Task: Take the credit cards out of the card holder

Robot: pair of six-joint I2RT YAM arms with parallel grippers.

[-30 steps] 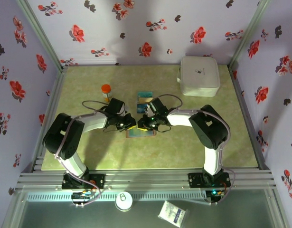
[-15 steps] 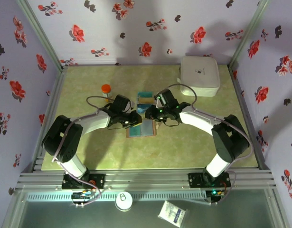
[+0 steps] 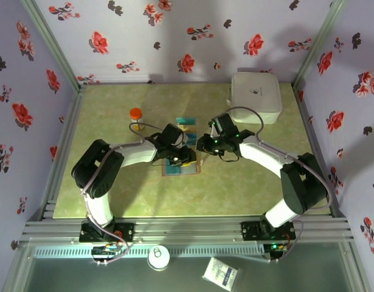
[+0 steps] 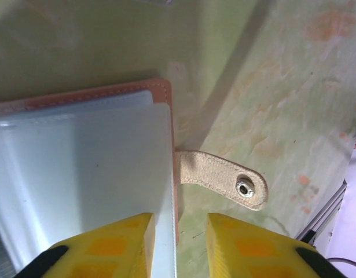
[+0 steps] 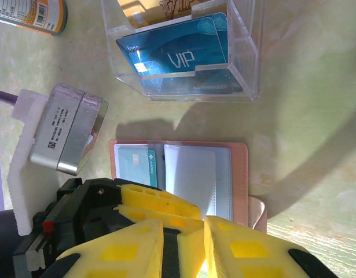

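Note:
The tan leather card holder [image 3: 179, 170] lies open on the green table, its clear sleeves up. A teal credit card [image 5: 134, 165] sits in its left sleeve. My left gripper [image 3: 185, 159] is low over the holder's right edge [image 4: 164, 95]. Its yellow fingers [image 4: 117, 240] stand apart, with that edge and the table between them, next to the clasp tab [image 4: 224, 178]. My right gripper [image 3: 202, 148] hovers just right of it. The right gripper [image 5: 183, 229] shows a narrow dark gap between its jaws and nothing seen in it. A blue credit card [image 5: 178, 55] and a tan one stand in the clear tray [image 5: 247, 52].
An orange-capped bottle [image 3: 135, 115] stands left of the tray [image 3: 185, 125]. A white zipped case [image 3: 255, 97] sits at the back right. Flowered walls close off three sides. Both arms cross the table's middle, their wrists close together over the card holder.
My left gripper slid right across the card holder and its jaws parted. My right arm swung back and right, away from the holder's middle.

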